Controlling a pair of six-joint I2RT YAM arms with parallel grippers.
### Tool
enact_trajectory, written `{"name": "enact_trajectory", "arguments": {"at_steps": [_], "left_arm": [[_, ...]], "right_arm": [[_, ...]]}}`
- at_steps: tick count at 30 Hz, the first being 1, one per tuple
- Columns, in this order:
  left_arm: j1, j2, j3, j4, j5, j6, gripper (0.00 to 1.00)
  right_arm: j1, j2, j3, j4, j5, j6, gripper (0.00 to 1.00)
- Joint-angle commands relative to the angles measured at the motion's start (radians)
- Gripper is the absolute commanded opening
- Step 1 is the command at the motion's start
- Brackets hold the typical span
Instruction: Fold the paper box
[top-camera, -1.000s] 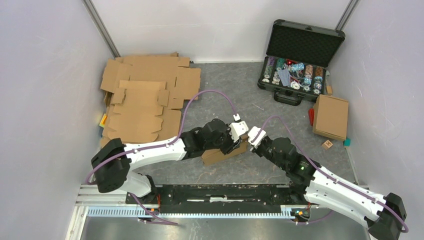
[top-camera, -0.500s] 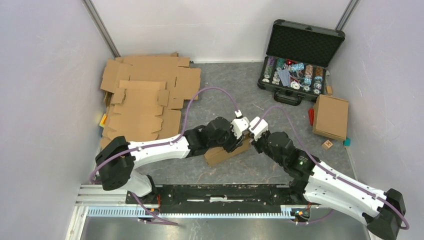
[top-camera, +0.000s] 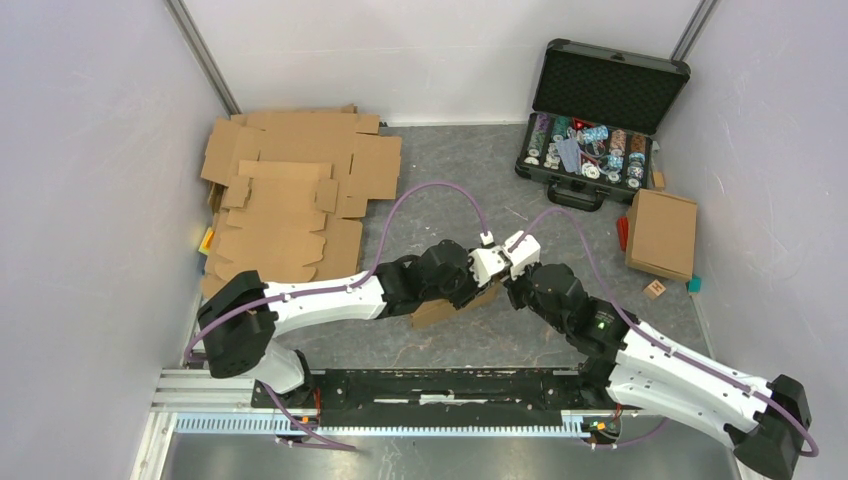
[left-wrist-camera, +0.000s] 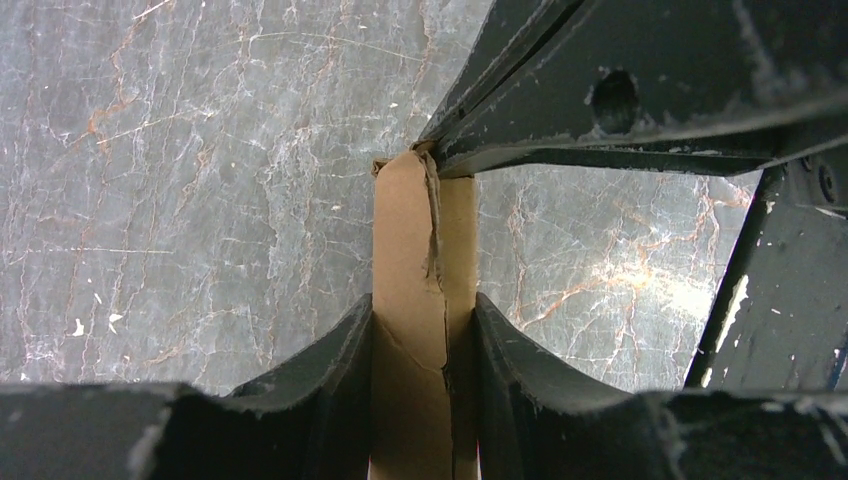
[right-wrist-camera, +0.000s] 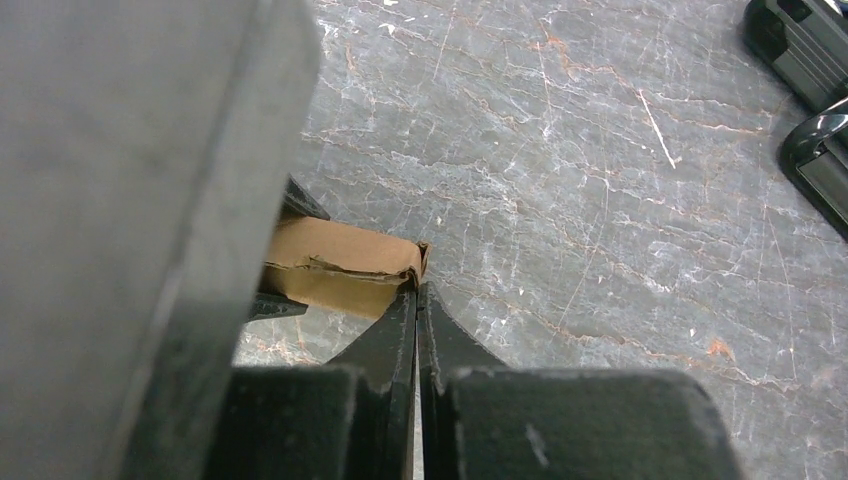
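The paper box (top-camera: 435, 312) is a small flattened brown cardboard piece held above the grey marble floor in front of the arm bases. My left gripper (top-camera: 478, 280) is shut on it. In the left wrist view the fingers (left-wrist-camera: 345, 345) clamp the folded cardboard strip (left-wrist-camera: 405, 230) from both sides, at the left gripper (left-wrist-camera: 422, 302). My right gripper (top-camera: 502, 284) is shut, with nothing seen between its fingers. Its tips (right-wrist-camera: 417, 288) touch the corner of the cardboard (right-wrist-camera: 335, 262). Its black fingers (left-wrist-camera: 560, 110) meet the strip's far end in the left wrist view.
A stack of flat cardboard blanks (top-camera: 290, 190) lies at the back left. An open black case of poker chips (top-camera: 595, 140) stands at the back right. A closed cardboard box (top-camera: 662, 232), a small wooden block (top-camera: 654, 289) and a teal piece (top-camera: 694, 284) sit by the right wall.
The left gripper has barely moved with the cardboard. The right gripper has stayed shut beside the left wrist over the box's right end.
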Motion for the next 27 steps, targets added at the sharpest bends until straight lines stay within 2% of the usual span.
{"name": "enact_trajectory", "arguments": {"at_steps": [1, 20, 27], "left_arm": [[-0.031, 0.035, 0.004, -0.062, 0.047, 0.097, 0.41], [-0.030, 0.048, 0.009, -0.062, 0.081, 0.101, 0.38], [-0.025, 0.035, -0.006, -0.056, 0.081, 0.089, 0.39]], "right_arm": [[0.005, -0.035, 0.014, 0.109, 0.030, 0.072, 0.00], [-0.002, 0.033, 0.088, 0.143, 0.105, 0.221, 0.00], [-0.003, 0.065, 0.135, 0.125, 0.076, 0.178, 0.00]]}}
